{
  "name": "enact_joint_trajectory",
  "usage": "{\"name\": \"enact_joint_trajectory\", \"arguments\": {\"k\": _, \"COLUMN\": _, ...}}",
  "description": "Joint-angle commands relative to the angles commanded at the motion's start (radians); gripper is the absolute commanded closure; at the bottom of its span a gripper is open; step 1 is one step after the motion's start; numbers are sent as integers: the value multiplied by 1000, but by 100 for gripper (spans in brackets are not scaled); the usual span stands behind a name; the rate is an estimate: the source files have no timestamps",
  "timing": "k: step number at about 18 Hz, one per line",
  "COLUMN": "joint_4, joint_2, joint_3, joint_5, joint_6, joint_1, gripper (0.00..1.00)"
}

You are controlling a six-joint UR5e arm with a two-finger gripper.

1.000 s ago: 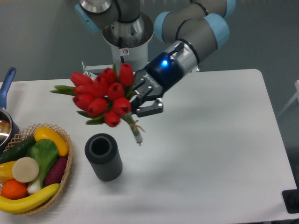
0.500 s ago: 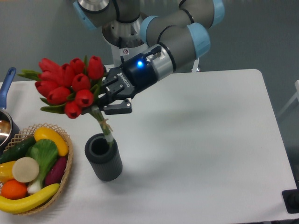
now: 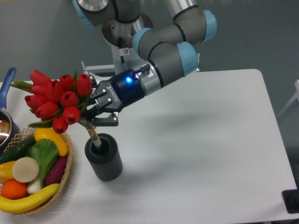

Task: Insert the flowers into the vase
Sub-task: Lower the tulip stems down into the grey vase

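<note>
Stems entering the vase

The hand (image 3: pixel 97 116) grips the flowers (image 3: pixel 58 100), stem tips seemingly inside the vase (image 3: pixel 103 156) below it; tilted release could tip it.

Down and to the left of the gripper, a wicker basket (image 3: pixel 68 154) sits at the table's left edge, packed full. A yellow pepper (image 3: pixel 51 139) lies along the top, a leafy green vegetable (image 3: pixel 43 154) just under it, a dark cucumber (image 3: pixel 16 149) to its left. There's a pale round slice (image 3: pixel 25 169) in the middle, a purple piece (image 3: pixel 57 170) to its right, an orange (image 3: pixel 14 189) low on the left, and a banana (image 3: pixel 29 199) curving across the front. Farther left of the gripper, a pot with a blue handle (image 3: pixel 6 84) is cut off by the frame. All of it rests on a white table (image 3: pixel 205 140).
</note>
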Motion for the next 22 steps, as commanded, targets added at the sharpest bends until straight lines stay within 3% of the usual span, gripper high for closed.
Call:
{"name": "enact_joint_trajectory", "arguments": {"k": 15, "joint_4": 2, "joint_2": -118, "joint_3": -17, "joint_5": 20, "joint_6": 89, "joint_1": 6, "gripper": 73}}
{"name": "enact_joint_trajectory", "arguments": {"k": 22, "joint_4": 5, "joint_2": -123, "joint_3": -58, "joint_5": 21, "joint_6": 127, "joint_1": 8, "gripper": 73}}
